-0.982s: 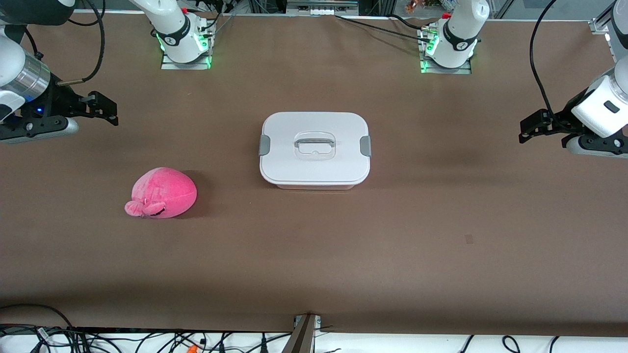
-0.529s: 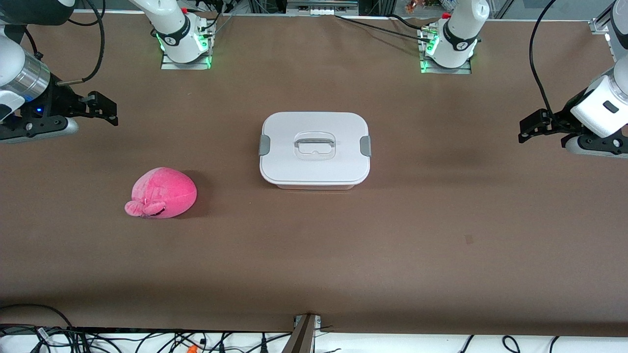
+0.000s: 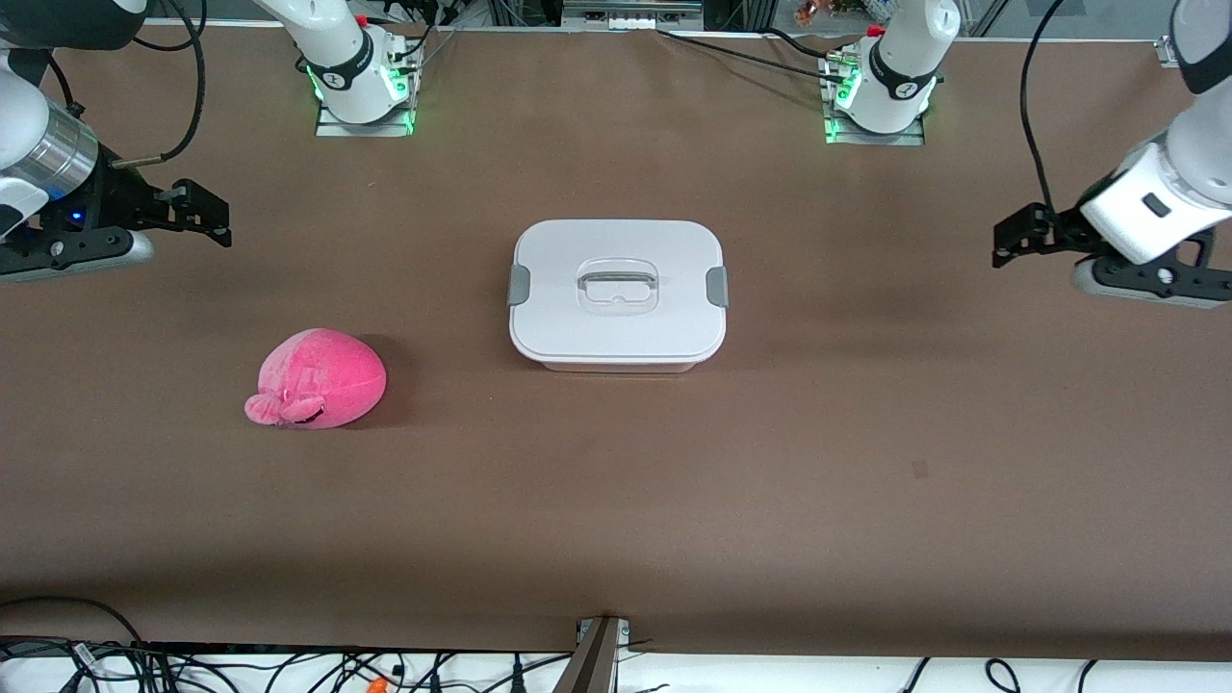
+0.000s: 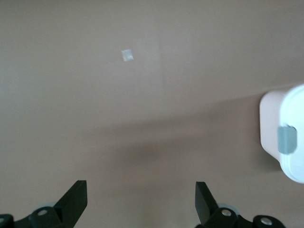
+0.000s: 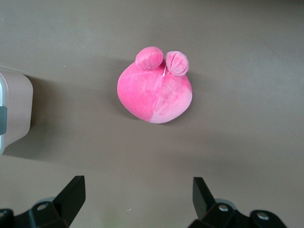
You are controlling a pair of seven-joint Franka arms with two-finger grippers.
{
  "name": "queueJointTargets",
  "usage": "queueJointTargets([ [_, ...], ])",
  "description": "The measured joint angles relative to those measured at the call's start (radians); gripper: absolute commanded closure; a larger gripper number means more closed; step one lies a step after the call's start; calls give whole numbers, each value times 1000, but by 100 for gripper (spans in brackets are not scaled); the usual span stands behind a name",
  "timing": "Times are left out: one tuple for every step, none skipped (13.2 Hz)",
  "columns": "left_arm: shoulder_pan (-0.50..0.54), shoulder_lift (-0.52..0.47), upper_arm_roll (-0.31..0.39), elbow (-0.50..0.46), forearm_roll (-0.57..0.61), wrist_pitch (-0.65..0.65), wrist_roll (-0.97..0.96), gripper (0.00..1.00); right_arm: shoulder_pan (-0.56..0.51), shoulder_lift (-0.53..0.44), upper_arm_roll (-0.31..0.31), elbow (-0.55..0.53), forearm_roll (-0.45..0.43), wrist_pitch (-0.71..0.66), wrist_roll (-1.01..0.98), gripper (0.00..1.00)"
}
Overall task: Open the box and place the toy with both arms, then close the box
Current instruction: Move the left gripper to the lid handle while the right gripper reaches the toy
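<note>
Front view
Table (image 3: 616, 500): brown, carries the box and the toy.
Box (image 3: 617, 294): mid-table, roughly midway between the two pincers, lid on, a grey clip at each end, grey handle in the middle of the lid.
Toy (image 3: 318, 378): pink plush on the table toward the right arm's end, nearer the front camera than the box, well apart from it.
Right pincer (image 3: 217, 217): up over the table at the right arm's end, tips pointing toward the box, nothing in it; the toy lies below it in this view, nearer the camera.
Left pincer (image 3: 1006, 241): up over the table at the left arm's end, tips pointing toward the box, nothing in it.

Left wrist view
Left pincer (image 4: 141, 202): spread wide, empty, bare table between the fingers (image 4: 76, 202).
Box (image 4: 285, 137): only one end shows, at the picture's edge, ahead of the pincer and off to one side, with its grey clip (image 4: 286, 139) shut against the lid.
Mark (image 4: 127, 55): small pale patch on the table, farther out ahead of the pincer.

Right wrist view
Right pincer (image 5: 139, 194): spread wide, empty.
Toy (image 5: 156, 92): straight ahead of the gap, clear of both fingers (image 5: 73, 194), its two stubby parts pointing away from the pincer.
Box (image 5: 14, 111): one corner at the picture's edge, off to one side of the pincer, apart from the toy.
</note>
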Motion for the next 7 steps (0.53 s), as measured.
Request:
queueJointTargets([
  [-1, 0, -33, 0, 0, -13, 0, 0, -1, 0, 0, 0, 0, 0, 0, 0],
  [-3, 1, -70, 0, 0, -35, 0, 0, -1, 0, 0, 0, 0, 0, 0, 0],
  [-4, 3, -107, -1, 0, -57, 1, 0, -1, 0, 0, 0, 0, 0, 0, 0],
  [-6, 9, -144, -1, 0, -70, 8, 0, -2, 1, 0, 0, 0, 0, 0, 0],
  [-8, 15, -185, -1, -3, -74, 28, 0, -2, 1, 0, 0, 0, 0, 0, 0],
  [-10, 22, -237, -1, -10, -74, 49, 0, -3, 1, 0, 0, 0, 6, 0, 0],
  [-12, 32, -297, -1, -15, -67, 60, 0, -4, 4, 1, -1, 0, 25, 0, 0],
])
